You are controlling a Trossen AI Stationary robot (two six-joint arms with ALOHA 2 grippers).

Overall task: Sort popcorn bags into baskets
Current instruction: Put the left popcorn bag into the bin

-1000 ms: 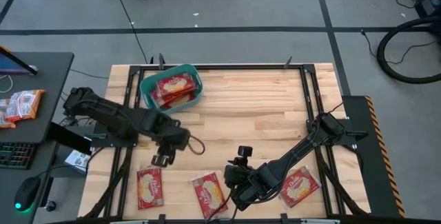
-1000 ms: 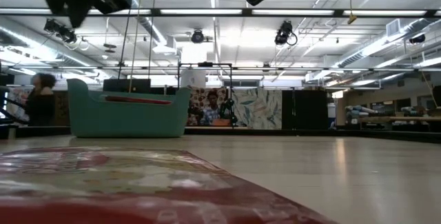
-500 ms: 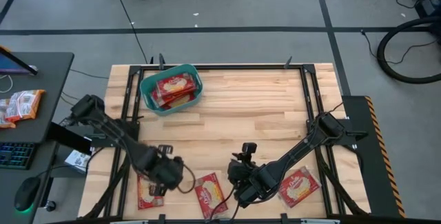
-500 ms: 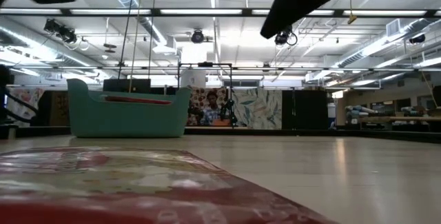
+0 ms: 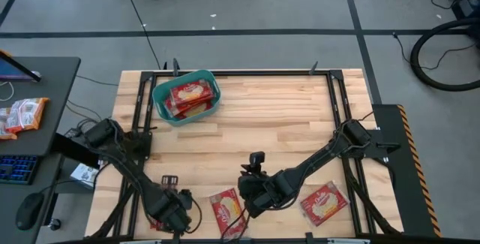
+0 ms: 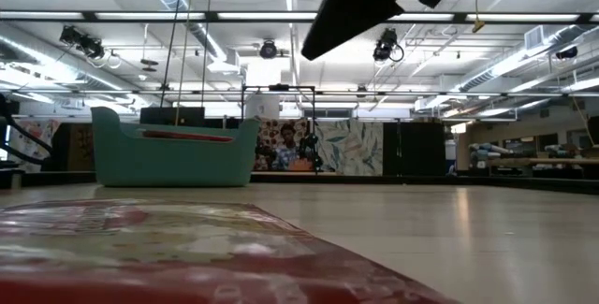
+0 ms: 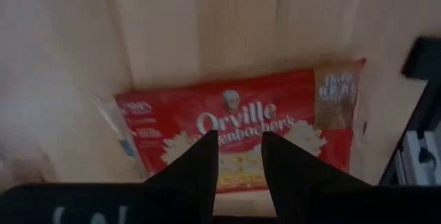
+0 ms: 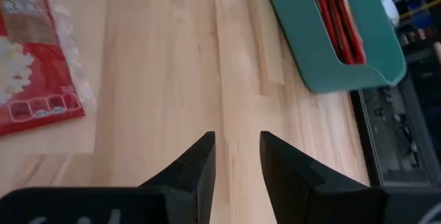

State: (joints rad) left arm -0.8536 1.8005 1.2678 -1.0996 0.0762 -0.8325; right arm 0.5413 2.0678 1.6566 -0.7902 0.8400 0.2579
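Note:
A teal basket [image 5: 186, 96] stands at the table's far left with red popcorn bags [image 5: 187, 94] lying in it. Three more bags lie flat along the near edge. My left gripper [image 5: 174, 212] covers the left one from above, and in the left wrist view its open fingers [image 7: 239, 156] point down over that bag's [image 7: 234, 124] label, apart from it. My right gripper [image 5: 251, 188] stands open [image 8: 238, 148] over bare wood beside the middle bag [image 5: 227, 210]. The right bag [image 5: 324, 204] lies on the near side of the right arm.
Dark metal rails [image 5: 337, 101] run along the table's left and right sides. A desk [image 5: 37, 86] left of the table holds more packets [image 5: 22, 114]. Bare wood [image 5: 277, 116] spreads between the basket and the near row. A bag [image 6: 187, 248] fills the low view's foreground.
My left gripper has swung from the middle left of the table toward the near edge and come down over the left bag, rolling as it went. My right gripper has shifted a little toward the far left and rolled. No bag has moved.

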